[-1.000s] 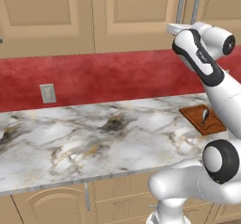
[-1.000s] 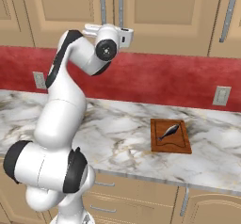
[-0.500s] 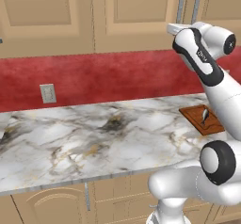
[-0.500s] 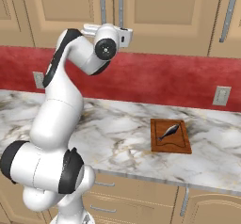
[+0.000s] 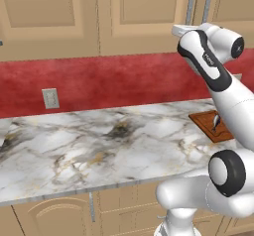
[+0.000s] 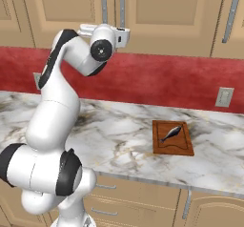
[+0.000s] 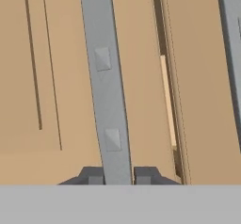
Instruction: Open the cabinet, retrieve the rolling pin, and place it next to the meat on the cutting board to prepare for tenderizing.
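Room: kitchen with a red back wall (image 6: 157, 80) and a grey-white marble counter (image 5: 99, 146).
Outlet: a wall outlet (image 5: 50, 98) sits on the red wall at the left in the left base view.
Cabinet: the tan cabinet (image 6: 157, 11) hangs over the counter. Its two doors look closed, so what is inside is hidden.
Handles: two long silver bars, the left handle (image 6: 103, 3) and the right handle (image 6: 122, 4), run up and down side by side by the crack between the doors.
Claw: the gripper (image 7: 118, 175) is up at the cabinet. Its two dark fingertips (image 7: 92, 175) stand one on each side of the left handle, with the bar between them. I cannot tell if they squeeze it or just sit beside it.
Cutting board: the reddish-brown cutting board (image 6: 173, 138) lies flat on the counter, to the right of the arm.
Meat: the small grey meat (image 6: 170, 133) lies on the board, near its middle.
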